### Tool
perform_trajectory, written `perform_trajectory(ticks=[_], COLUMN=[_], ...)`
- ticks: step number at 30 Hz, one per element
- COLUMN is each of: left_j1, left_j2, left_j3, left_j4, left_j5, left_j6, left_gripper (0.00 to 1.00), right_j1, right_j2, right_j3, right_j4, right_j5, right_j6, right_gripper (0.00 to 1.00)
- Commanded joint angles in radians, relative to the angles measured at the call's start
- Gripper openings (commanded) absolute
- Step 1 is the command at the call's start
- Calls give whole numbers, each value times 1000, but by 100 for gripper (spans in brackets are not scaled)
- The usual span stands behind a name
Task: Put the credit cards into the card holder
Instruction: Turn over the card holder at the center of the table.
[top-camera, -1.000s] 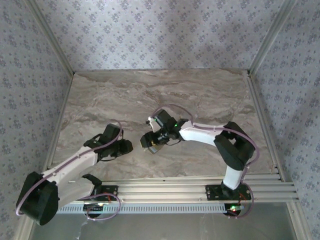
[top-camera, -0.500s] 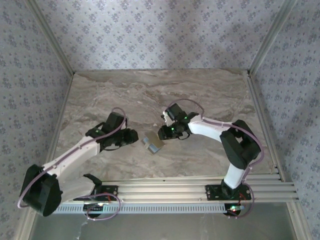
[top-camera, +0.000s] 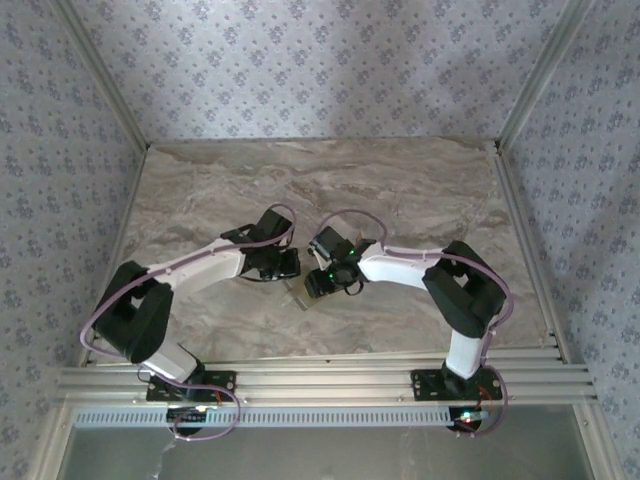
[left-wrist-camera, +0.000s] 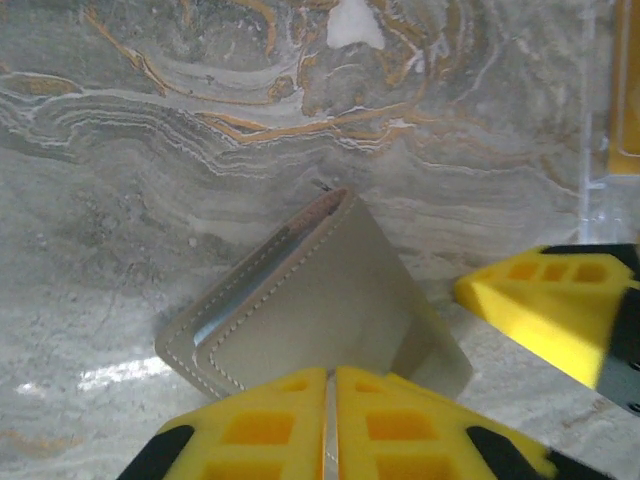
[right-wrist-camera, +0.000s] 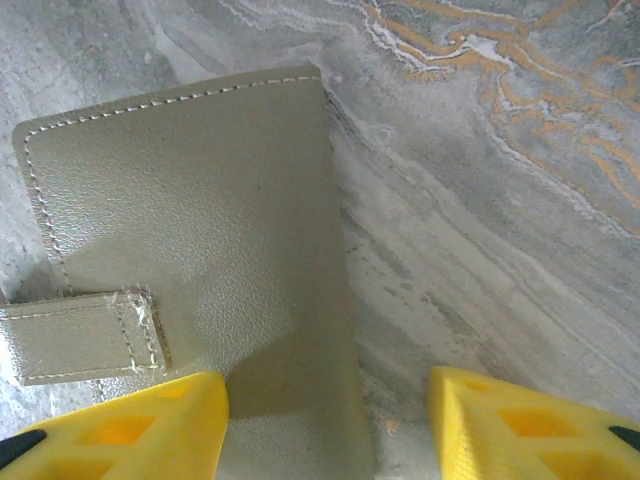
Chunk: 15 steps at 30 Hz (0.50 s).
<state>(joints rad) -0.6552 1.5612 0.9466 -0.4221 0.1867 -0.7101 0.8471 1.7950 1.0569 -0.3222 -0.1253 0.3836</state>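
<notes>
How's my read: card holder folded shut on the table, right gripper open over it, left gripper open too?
One slip: the left gripper is shut, fingers pressed together in the left wrist view. The card holder does lie folded on the table, the right gripper open over it.

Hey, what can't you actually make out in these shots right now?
1. Whether any credit cards are inside the card holder: left wrist view, its folded covers hide the inside.
2. Whether the shut left claw pinches the holder's edge: left wrist view, the fingers cover the contact.
3. The holder's near end: right wrist view, cut off by the bottom edge, between the fingers of the open right claw.
</notes>
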Motion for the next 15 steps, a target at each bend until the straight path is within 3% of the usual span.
perform_trajectory(ticks=[1, 7, 15], left_j1=[-4, -4, -5], left_j2=[42, 101, 67], left_j3=[20, -14, -128], left_j4=[14, 40, 89], left_j5=[-6, -19, -46], left_j6=[3, 2, -12], left_gripper=[7, 2, 1], right_j1=[6, -32, -103], right_j2=[-12, -54, -32], right_j3=[-44, -73, -78], right_j4=[-29, 9, 92], right_j5=[43, -85, -320], right_j6=[-1, -5, 3], right_gripper=[59, 64, 68])
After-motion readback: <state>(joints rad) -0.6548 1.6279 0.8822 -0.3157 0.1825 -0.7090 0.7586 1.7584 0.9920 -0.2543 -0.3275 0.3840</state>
